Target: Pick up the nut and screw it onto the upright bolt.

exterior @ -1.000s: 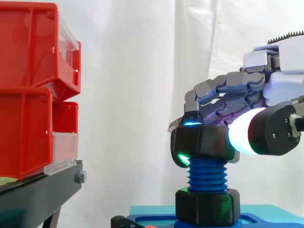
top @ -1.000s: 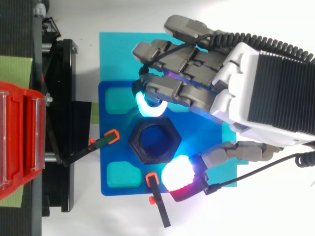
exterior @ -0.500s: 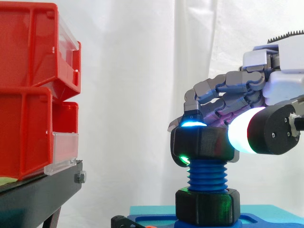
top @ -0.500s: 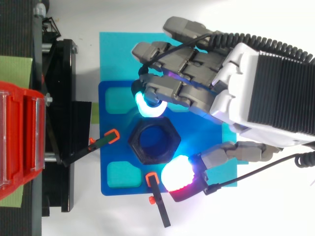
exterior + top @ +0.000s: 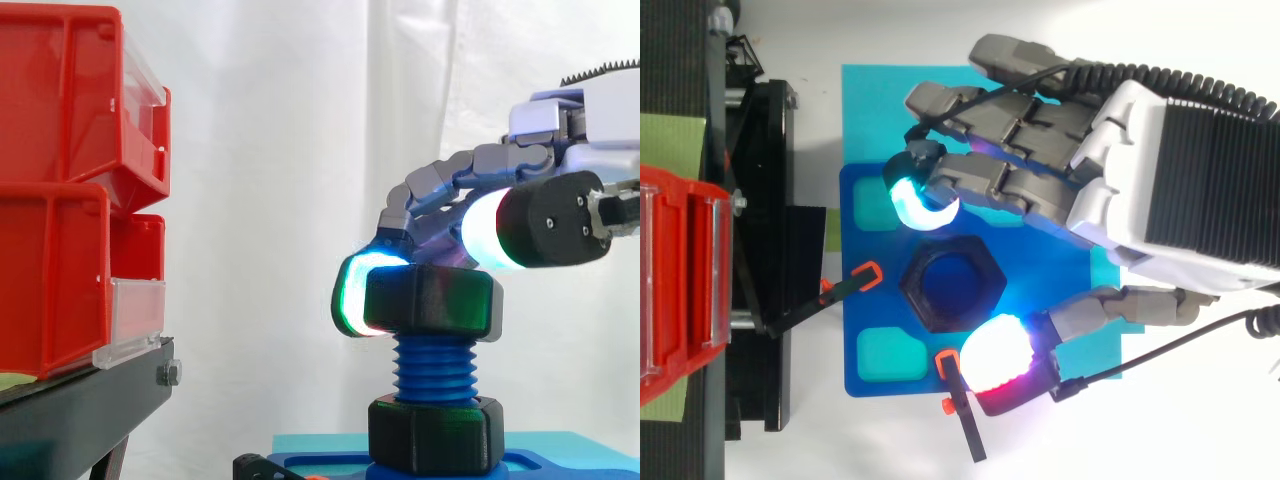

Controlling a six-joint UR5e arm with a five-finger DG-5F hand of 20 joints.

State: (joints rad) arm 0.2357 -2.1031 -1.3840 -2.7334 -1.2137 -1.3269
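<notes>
While atop the bolt [image 5: 435, 366], nut [image 5: 430, 301] (black) between the hand's [image 5: 1160, 170] parted fingertips [image 5: 910, 200]

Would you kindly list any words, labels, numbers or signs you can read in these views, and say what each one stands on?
There is no readable text in either view. The clear label holder on the lower red bin looks blank, and the nut, bolt, blue base plate and hand show no legible print.
</notes>
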